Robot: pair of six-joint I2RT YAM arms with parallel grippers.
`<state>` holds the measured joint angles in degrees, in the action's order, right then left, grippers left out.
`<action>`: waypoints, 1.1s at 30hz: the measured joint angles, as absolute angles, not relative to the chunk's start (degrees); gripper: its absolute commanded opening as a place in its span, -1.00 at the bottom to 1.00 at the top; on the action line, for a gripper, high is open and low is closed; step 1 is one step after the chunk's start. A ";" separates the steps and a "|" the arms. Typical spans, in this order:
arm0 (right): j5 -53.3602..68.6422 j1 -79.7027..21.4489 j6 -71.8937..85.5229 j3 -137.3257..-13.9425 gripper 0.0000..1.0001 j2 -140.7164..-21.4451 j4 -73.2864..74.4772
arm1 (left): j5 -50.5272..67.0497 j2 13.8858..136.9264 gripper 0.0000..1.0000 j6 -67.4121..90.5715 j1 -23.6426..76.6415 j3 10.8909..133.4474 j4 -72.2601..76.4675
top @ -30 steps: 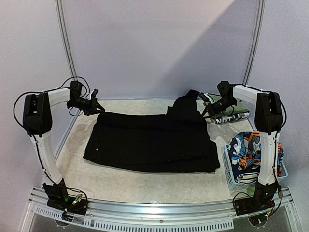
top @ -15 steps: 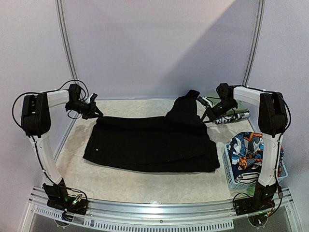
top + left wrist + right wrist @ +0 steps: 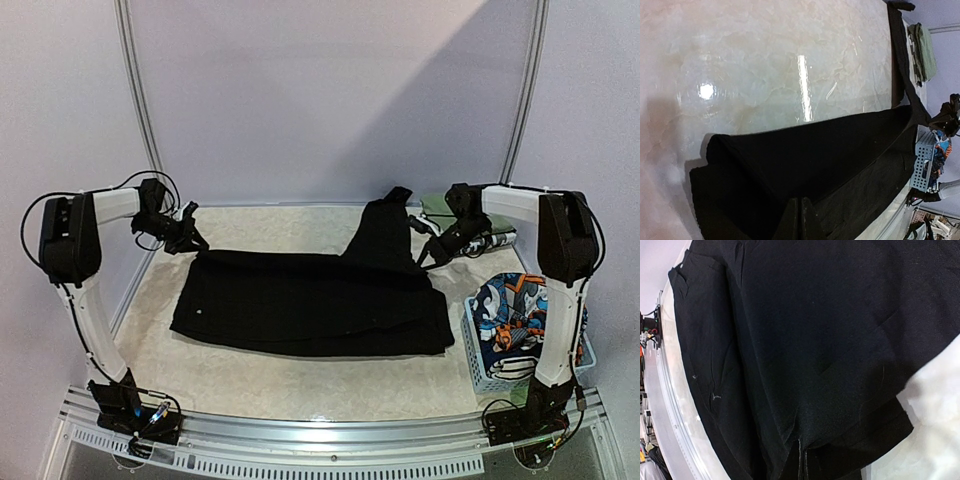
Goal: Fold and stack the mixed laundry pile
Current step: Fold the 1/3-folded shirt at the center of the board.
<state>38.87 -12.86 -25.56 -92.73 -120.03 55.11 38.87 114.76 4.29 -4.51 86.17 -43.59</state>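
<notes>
A large black garment (image 3: pixel 310 300) from the mixed laundry pile lies spread across the table, with one part running up toward the back (image 3: pixel 385 215). My left gripper (image 3: pixel 200 245) is shut on its back-left corner, and in the left wrist view the fabric (image 3: pixel 815 160) draws in to the closed left gripper (image 3: pixel 800 220). My right gripper (image 3: pixel 426 256) is shut on the back-right corner. In the right wrist view the black cloth (image 3: pixel 815 330) fills the frame and bunches at the closed right gripper (image 3: pixel 802 460). An orange-blue-white cartoon-print garment (image 3: pixel 508 305) sits in the basket.
A pale blue lattice basket (image 3: pixel 490 372) stands at the right front. A folded olive-green cloth (image 3: pixel 445 205) lies at the back right with a black-and-white printed piece (image 3: pixel 492 240) beside it. A metal rail (image 3: pixel 330 435) runs along the near edge.
Both grippers have come down and slightly forward with the garment's far edge. That edge now is lower but still held up off the table.
</notes>
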 measured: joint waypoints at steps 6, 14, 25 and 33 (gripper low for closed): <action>37.71 -12.86 -27.38 -90.78 -1.00 -118.28 55.92 | 38.20 113.49 -1.00 4.19 -4.51 85.01 -45.25; 36.93 -12.86 -28.69 -88.95 -1.00 -117.51 56.34 | 37.26 112.90 -1.00 3.84 -4.51 83.70 -47.70; 34.11 -15.51 -29.41 -87.48 -1.00 -117.49 56.14 | 34.76 112.90 -1.00 3.53 -4.51 81.71 -48.97; 30.96 -16.84 -30.44 -84.60 -1.00 -117.49 55.88 | 33.58 112.86 -1.00 3.22 -4.36 80.82 -49.32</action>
